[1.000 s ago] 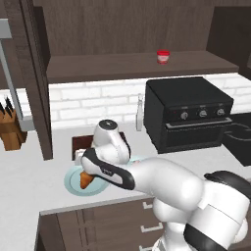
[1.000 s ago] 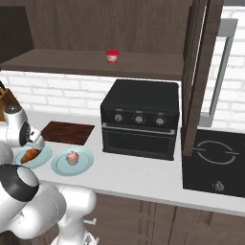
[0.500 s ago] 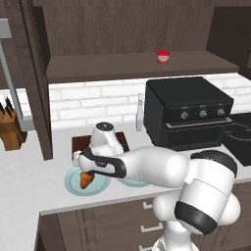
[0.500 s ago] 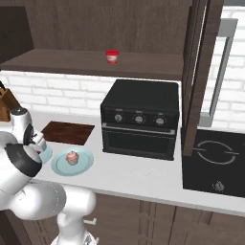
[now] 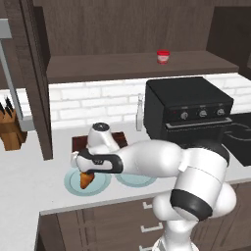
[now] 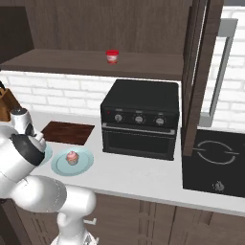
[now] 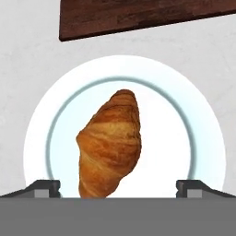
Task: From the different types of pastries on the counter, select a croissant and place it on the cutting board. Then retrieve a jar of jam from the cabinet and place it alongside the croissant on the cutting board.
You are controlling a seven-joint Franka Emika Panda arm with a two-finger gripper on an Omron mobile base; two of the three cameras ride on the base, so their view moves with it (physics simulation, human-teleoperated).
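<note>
On a round pale plate, the flaky crescent croissant sits between the wide-spread gripper.

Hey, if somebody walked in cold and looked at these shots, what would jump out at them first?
Probably the croissant, golden-brown on a round light blue plate, with the gripper open and hanging right over it. Next, the big white arm bent low across the counter, and the black oven beside it. Then the small red jar of jam alone on the dark cabinet shelf above.
</note>
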